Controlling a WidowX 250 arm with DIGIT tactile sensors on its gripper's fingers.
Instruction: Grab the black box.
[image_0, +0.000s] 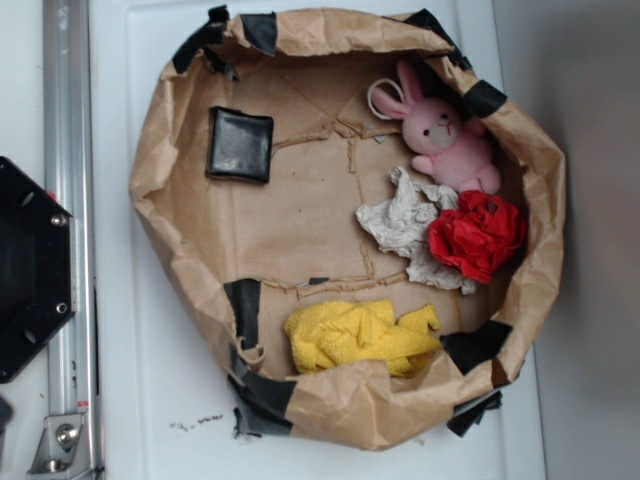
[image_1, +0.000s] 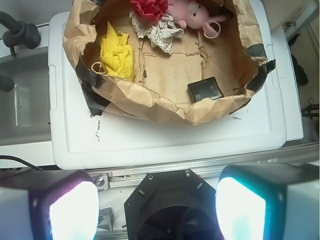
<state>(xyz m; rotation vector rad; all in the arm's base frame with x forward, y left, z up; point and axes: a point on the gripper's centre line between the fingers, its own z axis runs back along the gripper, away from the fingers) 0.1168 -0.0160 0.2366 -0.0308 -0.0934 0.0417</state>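
Observation:
The black box (image_0: 240, 145) is a small flat glossy square. It lies on the floor of the brown paper nest (image_0: 160, 200), at its upper left in the exterior view. In the wrist view the box (image_1: 205, 90) lies at the nest's near right, just behind the crumpled paper wall. My gripper (image_1: 156, 212) is open and empty, with its two pale fingertips (image_1: 74, 212) wide apart at the bottom of the wrist view, well short of the nest. The gripper is out of the exterior view.
A pink bunny (image_0: 445, 135), crumpled white paper (image_0: 405, 225), a red crumpled thing (image_0: 480, 235) and a yellow cloth (image_0: 360, 335) lie in the nest. The nest sits on a white board (image_0: 150, 400). A large black hexagonal plate (image_0: 30, 270) and a metal rail (image_0: 70, 240) stand at left.

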